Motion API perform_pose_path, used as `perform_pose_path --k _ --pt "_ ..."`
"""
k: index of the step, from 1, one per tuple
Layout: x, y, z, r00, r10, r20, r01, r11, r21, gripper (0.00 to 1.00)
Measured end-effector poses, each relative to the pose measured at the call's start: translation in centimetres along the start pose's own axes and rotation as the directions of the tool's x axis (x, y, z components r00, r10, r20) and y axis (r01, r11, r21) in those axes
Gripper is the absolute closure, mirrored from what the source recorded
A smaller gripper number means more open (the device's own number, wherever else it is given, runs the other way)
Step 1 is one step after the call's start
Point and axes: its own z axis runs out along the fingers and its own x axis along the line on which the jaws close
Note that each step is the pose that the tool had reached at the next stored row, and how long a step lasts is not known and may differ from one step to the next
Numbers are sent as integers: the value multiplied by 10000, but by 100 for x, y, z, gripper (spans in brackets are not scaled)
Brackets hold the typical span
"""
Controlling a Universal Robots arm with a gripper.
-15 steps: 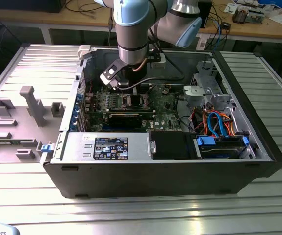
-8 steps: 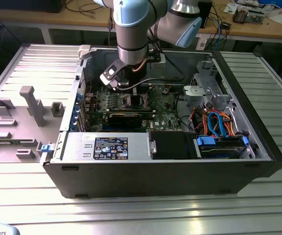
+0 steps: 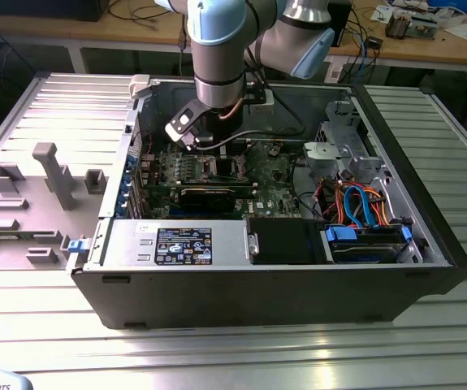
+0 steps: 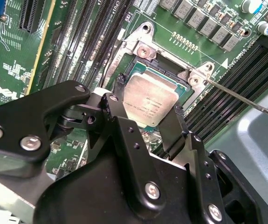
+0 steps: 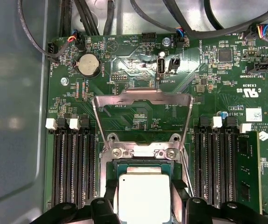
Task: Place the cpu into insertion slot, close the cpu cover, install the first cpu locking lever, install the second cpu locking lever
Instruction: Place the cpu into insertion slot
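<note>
The cpu (image 5: 143, 198) (image 4: 151, 97), a small square chip with a silver-grey top, sits at the insertion slot (image 5: 143, 163) (image 4: 171, 73) of the green motherboard (image 3: 270, 175). My gripper (image 5: 144, 207) (image 4: 145, 119) (image 3: 207, 150) reaches down into the computer case. Its black fingers (image 5: 110, 198) (image 4: 116, 105) press against two opposite edges of the chip. The cpu cover (image 5: 143, 95), a thin silvery frame with a square window, stands swung open behind the slot. A thin locking lever (image 4: 245, 100) (image 5: 186, 163) runs loose beside the socket.
Long black memory slots (image 5: 73, 163) (image 5: 215, 163) flank the socket on both sides. A black graphics card (image 3: 209, 195), a power supply (image 3: 176, 244) and coloured cables (image 3: 359, 207) fill the open case (image 3: 257, 292). A grey fixture (image 3: 50, 175) stands at the exterior view's left.
</note>
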Motion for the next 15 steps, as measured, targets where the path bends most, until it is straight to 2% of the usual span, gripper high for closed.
perform_pose_path --k 1,2,3,4,6,7,8,9,15 --pt "0 0 2 10000 1 -5 -1 10000 -3 45" --pt "0 0 2 10000 1 -4 -1 10000 -3 39" --pt "0 0 2 10000 2 -4 -2 10000 -3 39" --pt "0 0 0 10000 3 -1 -3 10000 -2 33" --pt "0 -1 0 10000 3 2 -3 10000 -1 33" --pt "-1 -1 0 10000 1 30 -1 10000 -1 33" --pt "-1 0 1 9999 -4 102 4 10000 -2 33" --pt "-2 1 3 9999 -8 132 8 10000 0 33" --pt "-18 7 10 9999 -8 134 9 10000 -2 33"
